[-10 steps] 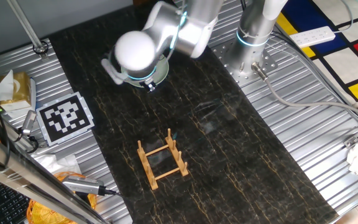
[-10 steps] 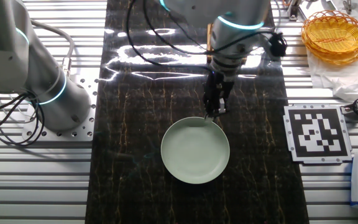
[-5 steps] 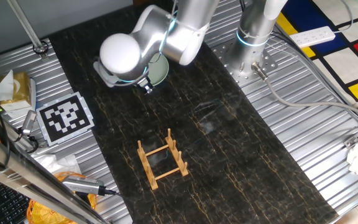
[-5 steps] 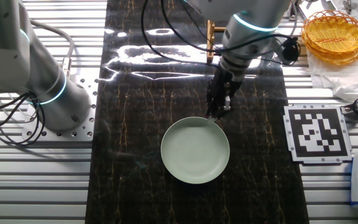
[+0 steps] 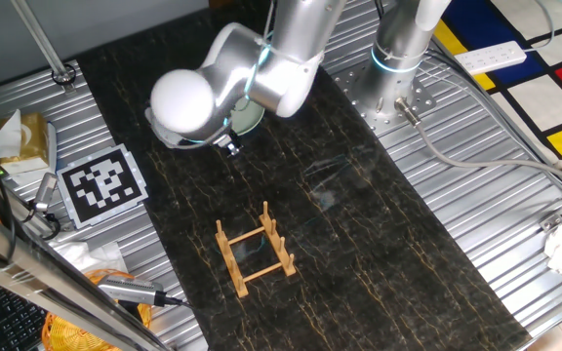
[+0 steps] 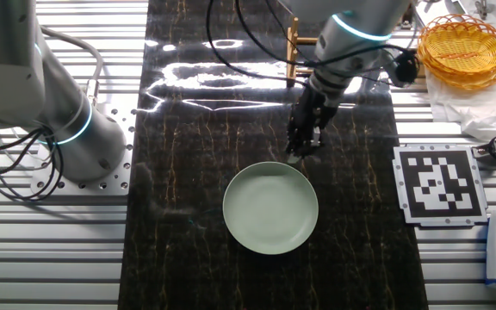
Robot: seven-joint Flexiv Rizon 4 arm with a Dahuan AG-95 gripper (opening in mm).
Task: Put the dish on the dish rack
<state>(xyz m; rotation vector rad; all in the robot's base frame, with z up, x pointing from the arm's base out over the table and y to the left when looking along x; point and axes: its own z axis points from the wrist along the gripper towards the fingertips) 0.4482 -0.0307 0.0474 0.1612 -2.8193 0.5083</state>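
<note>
The dish (image 6: 270,207), a pale mint-green round plate, lies flat on the dark table. In one fixed view only a sliver of the dish (image 5: 249,116) shows behind the arm's wrist. My gripper (image 6: 295,151) points down, tilted, at the dish's far rim; its tips are just beside the rim and hold nothing. Its fingers look slightly apart. The gripper's tip also shows in one fixed view (image 5: 230,146). The dish rack (image 5: 255,252), small and of light wood, stands empty, apart from the dish. In the other fixed view only a part of the rack (image 6: 294,47) shows behind the arm.
My arm's silver base (image 6: 33,95) stands beside the table. A tag board (image 6: 438,182) lies close to the dish. A wicker basket (image 6: 464,49) and cloth sit at the corner. Boxes and tools (image 5: 27,146) lie along the table's side.
The arm's wrist has swung sideways and the gripper has tilted more. Its tips stay at the dish's far rim, shifted slightly. The dish has not moved.
</note>
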